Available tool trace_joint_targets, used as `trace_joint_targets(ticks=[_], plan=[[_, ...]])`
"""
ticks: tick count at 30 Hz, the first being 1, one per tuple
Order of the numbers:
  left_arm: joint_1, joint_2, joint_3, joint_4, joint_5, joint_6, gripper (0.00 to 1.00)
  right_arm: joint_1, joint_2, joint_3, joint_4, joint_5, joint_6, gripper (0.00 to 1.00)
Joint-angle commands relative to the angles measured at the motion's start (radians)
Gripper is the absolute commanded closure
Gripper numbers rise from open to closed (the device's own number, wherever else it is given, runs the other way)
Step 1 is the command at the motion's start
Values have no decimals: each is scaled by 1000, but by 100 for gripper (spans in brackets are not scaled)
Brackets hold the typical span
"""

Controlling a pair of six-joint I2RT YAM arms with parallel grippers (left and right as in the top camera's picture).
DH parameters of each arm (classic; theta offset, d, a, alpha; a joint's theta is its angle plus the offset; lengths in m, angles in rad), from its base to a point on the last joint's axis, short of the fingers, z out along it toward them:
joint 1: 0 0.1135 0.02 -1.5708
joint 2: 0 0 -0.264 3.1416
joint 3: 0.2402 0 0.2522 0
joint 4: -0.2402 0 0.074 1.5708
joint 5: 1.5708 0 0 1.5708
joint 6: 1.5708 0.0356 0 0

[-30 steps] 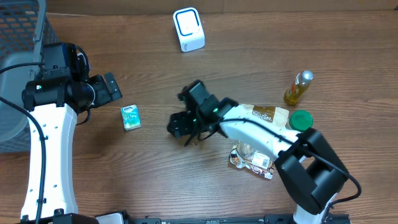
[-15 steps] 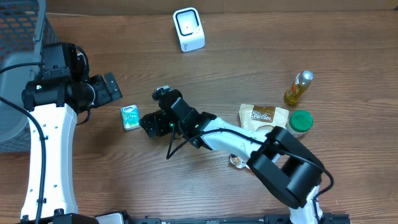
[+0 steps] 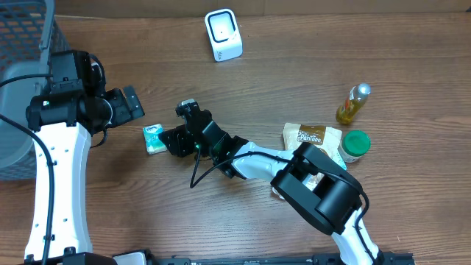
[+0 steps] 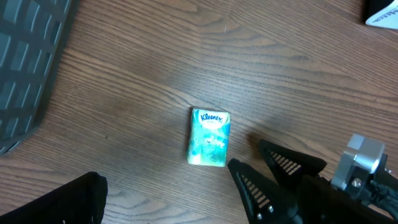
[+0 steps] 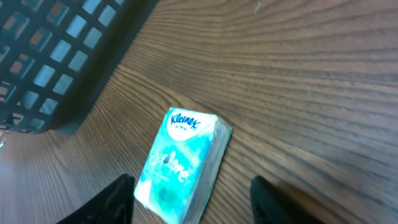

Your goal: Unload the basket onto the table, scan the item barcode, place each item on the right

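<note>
The right gripper [image 3: 165,141] is seen low over the table [image 3: 331,44]. Its jaws are parted wider than the pack in front of them, and nothing is gripped. In the right wrist view its two dark fingers [image 5: 122,200] are set either side of the near end of the tissue pack [image 5: 180,163]. One finger is right up against the pack's edge, though contact cannot be made out. A clear strip of wood is left between the pack and the other finger.

The tissue pack [image 3: 153,138] is found lying flat on the wood, teal face and Kleenex lettering up, left of the table's middle, between the two arms. In the left wrist view the pack [image 4: 209,137] is shown with the right gripper [image 4: 244,154] pointed at it from the lower right, tips just beside its corner.

The left gripper [image 3: 134,104] is held wide open, near the pack but apart from it, and nothing is carried in it.

A dark mesh basket [image 3: 22,44] is set at the table's far left corner. The white scanner [image 3: 223,34] is stood at the back edge, well apart from the pack. Over on the right, an oil bottle [image 3: 353,103], a snack bag [image 3: 313,136] and a green-lidded jar [image 3: 356,143] are grouped, bag and jar just beside each other.
</note>
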State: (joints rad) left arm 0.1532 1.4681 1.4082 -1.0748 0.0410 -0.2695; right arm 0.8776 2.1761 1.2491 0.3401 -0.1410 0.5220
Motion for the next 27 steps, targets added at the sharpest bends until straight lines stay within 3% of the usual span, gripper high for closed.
trace_joint_targets(ticks=[1, 12, 19, 27], plan=[[3, -8, 14, 1, 10, -7, 1, 5, 34, -2, 50, 10, 6, 46], [3, -8, 14, 1, 10, -7, 0, 56, 66, -2, 94, 12, 32, 48], [3, -8, 14, 1, 10, -7, 0, 89, 67, -2, 80, 145, 32, 49], [3, -8, 14, 1, 10, -7, 0, 89, 67, -2, 81, 148, 32, 44]])
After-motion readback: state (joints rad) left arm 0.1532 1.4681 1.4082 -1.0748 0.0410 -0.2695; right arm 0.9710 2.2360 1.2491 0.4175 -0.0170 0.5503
